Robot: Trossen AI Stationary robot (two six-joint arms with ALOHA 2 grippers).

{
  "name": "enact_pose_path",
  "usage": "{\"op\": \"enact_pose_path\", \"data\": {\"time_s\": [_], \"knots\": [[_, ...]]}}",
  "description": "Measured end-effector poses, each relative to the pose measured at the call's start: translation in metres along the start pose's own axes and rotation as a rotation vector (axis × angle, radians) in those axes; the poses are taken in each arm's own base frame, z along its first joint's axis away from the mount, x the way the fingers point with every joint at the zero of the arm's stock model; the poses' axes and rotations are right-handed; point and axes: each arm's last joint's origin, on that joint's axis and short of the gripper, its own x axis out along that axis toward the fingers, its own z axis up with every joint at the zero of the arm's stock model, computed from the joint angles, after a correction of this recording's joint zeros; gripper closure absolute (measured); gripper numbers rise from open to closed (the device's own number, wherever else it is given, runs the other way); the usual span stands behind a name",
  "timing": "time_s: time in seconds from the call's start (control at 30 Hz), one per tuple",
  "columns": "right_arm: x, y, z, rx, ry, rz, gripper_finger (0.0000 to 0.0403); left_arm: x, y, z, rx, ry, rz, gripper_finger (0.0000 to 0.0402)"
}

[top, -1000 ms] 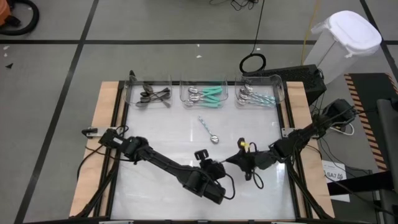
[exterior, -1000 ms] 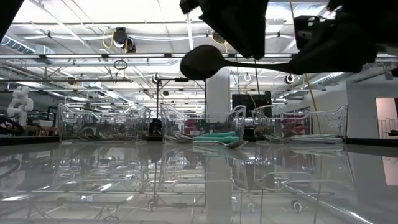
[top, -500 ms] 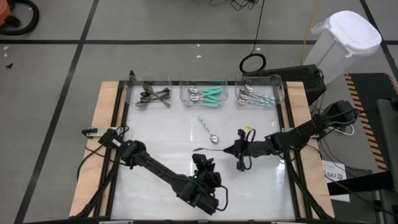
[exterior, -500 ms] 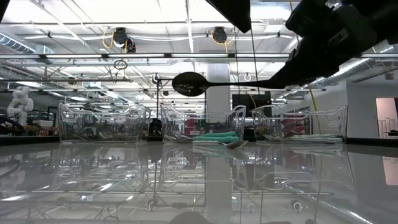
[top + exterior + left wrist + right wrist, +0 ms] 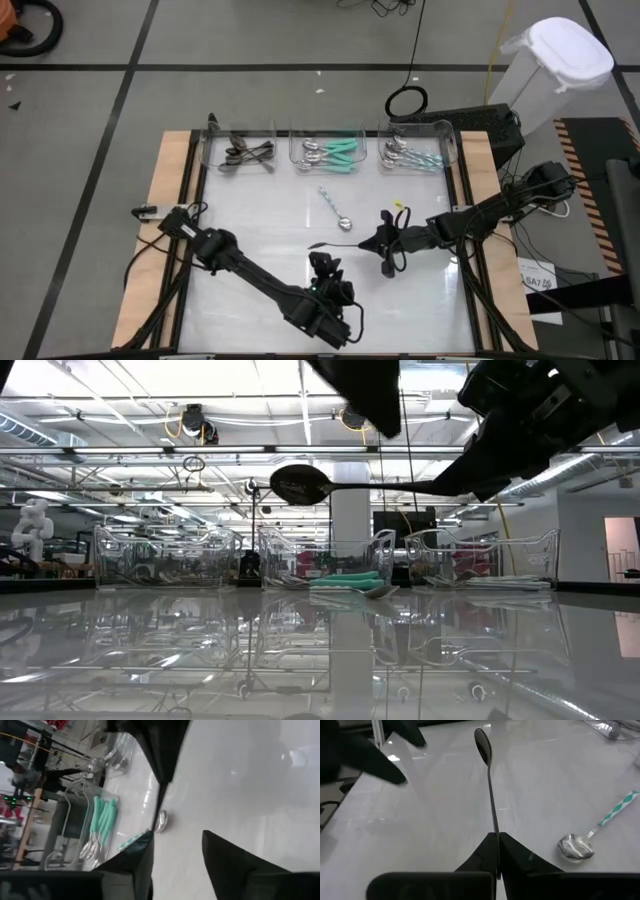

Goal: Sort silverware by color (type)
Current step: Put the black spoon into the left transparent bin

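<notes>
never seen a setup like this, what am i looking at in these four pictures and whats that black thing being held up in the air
This is a robot with two dark arms working at a white table. One picture looks straight down from above, one looks level across the tabletop, and the other two come from cameras on the arms' wrists.

The right gripper is shut on a dark spoon, held by the handle above the table; that is the black thing, also seen in the level view. The left gripper is nearby, open and holding nothing.

One spoon with a striped handle lies loose on the table. Along the far edge stand three clear bins: one with dark utensils, one with teal-handled ones, one with pale-blue-handled ones. The job looks like sorting cutlery by kind.
</notes>
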Motion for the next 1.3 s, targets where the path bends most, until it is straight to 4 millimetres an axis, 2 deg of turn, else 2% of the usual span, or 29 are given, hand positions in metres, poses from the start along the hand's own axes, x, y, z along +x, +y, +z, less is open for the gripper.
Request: {"op": "enact_pose_path", "data": {"time_s": [0.13,0.3,0.57,0.73,0.93,1.07,1.3], "knots": [[-0.001,0.003,0.0,-0.001,-0.011,0.015,0.0402,0.01,-0.013,-0.005,0.098,0.012,0.02,0.0207],[-0.001,0.005,0.001,-0.003,-0.015,0.032,0.0402,0.022,-0.026,-0.011,0.208,-0.015,0.143,0.02],[-0.001,0.006,0.002,0.0,-0.021,0.052,0.0402,0.031,-0.012,-0.017,0.184,0.037,0.212,0.0199],[-0.001,0.006,0.002,-0.001,-0.02,0.054,0.0402,0.039,-0.007,-0.019,0.157,0.138,0.127,0.0199],[-0.001,0.006,0.001,-0.002,-0.017,0.053,0.0401,0.042,-0.004,-0.019,0.127,0.149,0.135,0.02],[-0.001,0.006,0.001,-0.002,-0.017,0.053,0.0401,0.042,-0.004,-0.02,0.131,0.152,0.138,0.0228],[-0.001,0.006,0.001,-0.002,-0.016,0.055,0.04,0.047,-0.001,-0.02,0.114,0.192,0.108,0.032]]}}
